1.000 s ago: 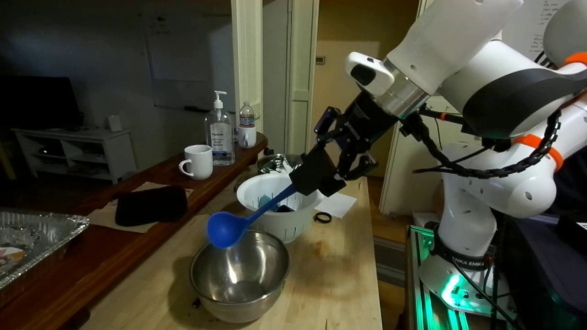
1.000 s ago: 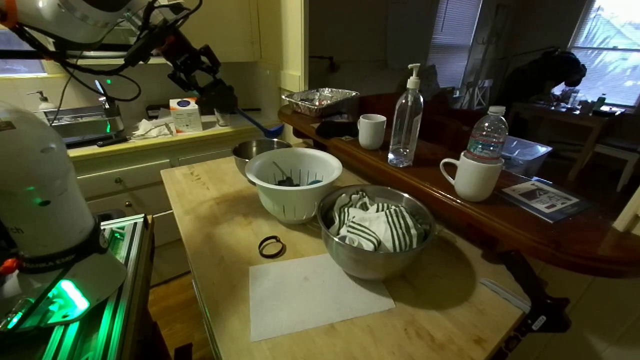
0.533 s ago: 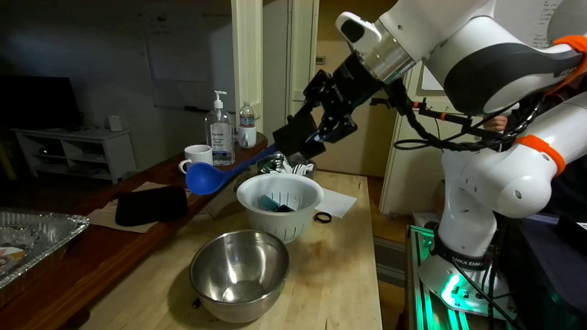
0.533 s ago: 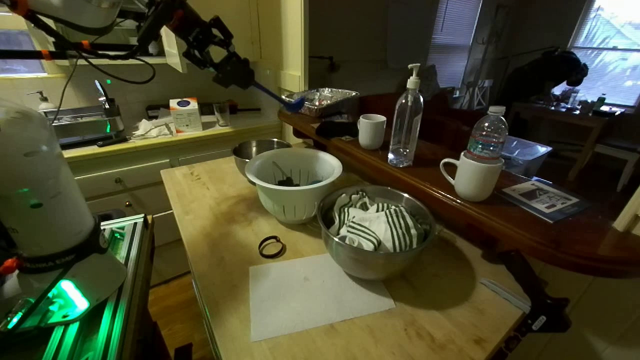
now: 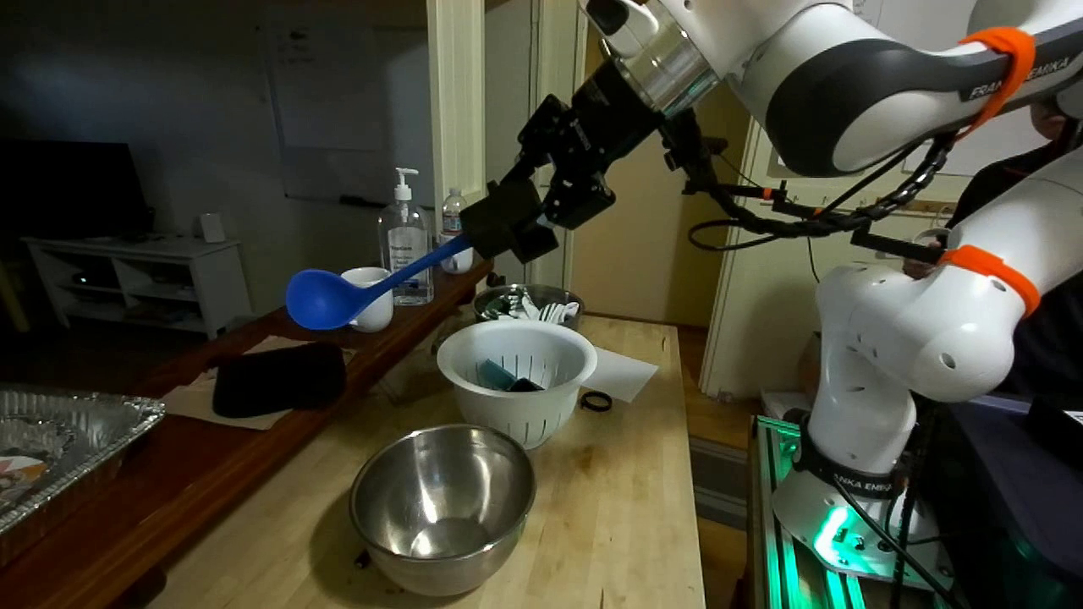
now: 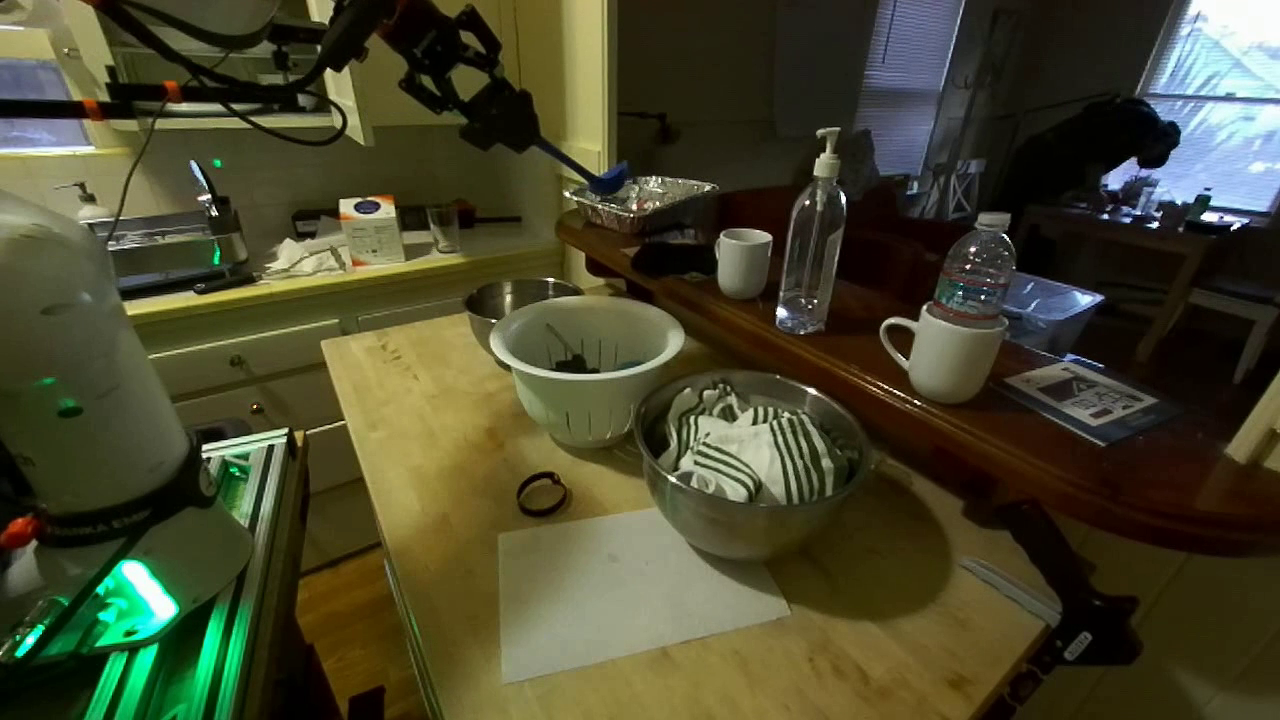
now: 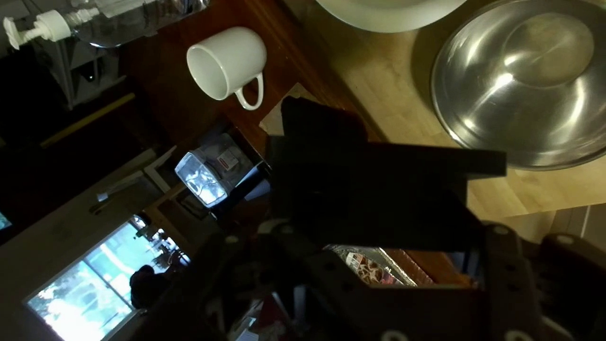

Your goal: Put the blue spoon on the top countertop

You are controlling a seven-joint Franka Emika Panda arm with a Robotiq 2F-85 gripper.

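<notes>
In my matt pincer (image 5: 510, 223) I hold the blue spoon (image 5: 343, 298), smooth plastic. Below me, a metal bowl (image 5: 444, 507) is shiny, the colander (image 5: 512, 413) looks plastic, the table (image 5: 622, 507) smooth wood. Past my pincer, the top countertop (image 5: 182, 461) is glossy wood, the tray (image 5: 97, 414) crinkled foil.

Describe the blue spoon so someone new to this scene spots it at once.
Start at the white arm in an exterior view and follow it to the black gripper at its end. Held there by its handle, up in the air, is the spoon. Unlike the blue-green piece down in the colander, it is bright blue with a rounded scoop.
</notes>
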